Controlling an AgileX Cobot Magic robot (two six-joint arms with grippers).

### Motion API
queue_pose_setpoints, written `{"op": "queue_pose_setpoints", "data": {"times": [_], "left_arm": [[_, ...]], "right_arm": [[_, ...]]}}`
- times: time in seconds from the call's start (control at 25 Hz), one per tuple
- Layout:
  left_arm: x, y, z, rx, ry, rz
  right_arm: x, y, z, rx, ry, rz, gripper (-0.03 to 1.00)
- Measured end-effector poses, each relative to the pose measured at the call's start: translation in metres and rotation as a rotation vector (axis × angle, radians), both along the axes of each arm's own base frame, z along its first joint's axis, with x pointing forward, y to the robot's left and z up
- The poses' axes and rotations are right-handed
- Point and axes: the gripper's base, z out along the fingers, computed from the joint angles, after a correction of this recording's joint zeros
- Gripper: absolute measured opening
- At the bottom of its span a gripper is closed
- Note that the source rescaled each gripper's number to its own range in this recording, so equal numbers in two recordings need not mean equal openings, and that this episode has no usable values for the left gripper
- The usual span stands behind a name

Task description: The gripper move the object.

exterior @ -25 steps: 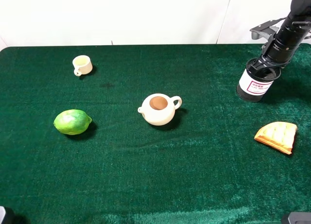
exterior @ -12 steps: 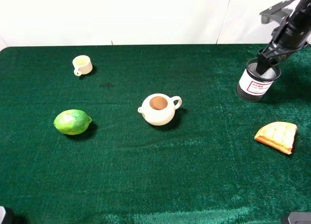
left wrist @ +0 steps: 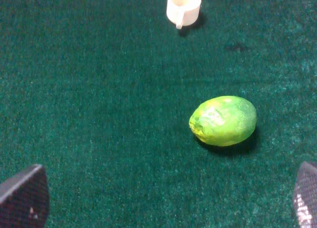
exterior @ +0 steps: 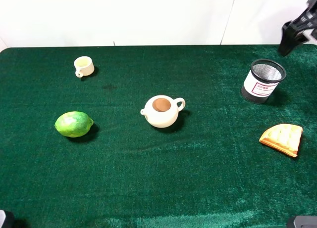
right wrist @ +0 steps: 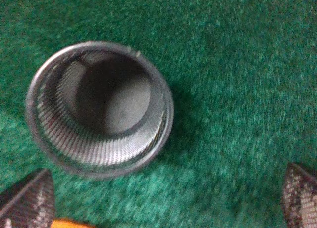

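The black wire-mesh pen cup (exterior: 264, 81) with a white, red-striped label stands upright on the green cloth at the far right. My right gripper (exterior: 288, 41) hangs above and behind it at the view's right edge, clear of the cup. In the right wrist view I look down into the empty cup (right wrist: 99, 107); the right gripper (right wrist: 163, 196) is open, with its fingertips (right wrist: 27, 198) wide apart and nothing between them. My left gripper (left wrist: 163, 198) is open and empty, high over the cloth near the lime.
A cream teapot (exterior: 162, 111) stands mid-table. A small cream mug (exterior: 84, 66) is at the back left. A green lime (exterior: 74, 124) lies at the left and also shows in the left wrist view (left wrist: 224, 120). A bread slice (exterior: 282, 138) lies in front of the cup.
My right gripper has let go of the cup's rim and risen up and back to the right. The cup stays upright where it stood.
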Motion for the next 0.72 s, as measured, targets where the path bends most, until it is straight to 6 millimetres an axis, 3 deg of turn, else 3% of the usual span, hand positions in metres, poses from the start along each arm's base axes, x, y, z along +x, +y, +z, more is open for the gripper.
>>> {"op": "queue_pose_setpoints", "data": {"times": [0.12, 0.36, 0.72], "left_arm": [[0.000, 0.000, 0.000, 0.000, 0.000, 0.000], [0.000, 0.000, 0.000, 0.000, 0.000, 0.000], [0.000, 0.000, 0.000, 0.000, 0.000, 0.000]], "right_arm": [[-0.025, 0.001, 0.019, 0.017, -0.017, -0.029, 1.00], [-0.096, 0.004, 0.044, 0.060, -0.086, -0.105, 1.00], [-0.204, 0.016, 0.057, 0.210, -0.256, -0.158, 1.00]]}}
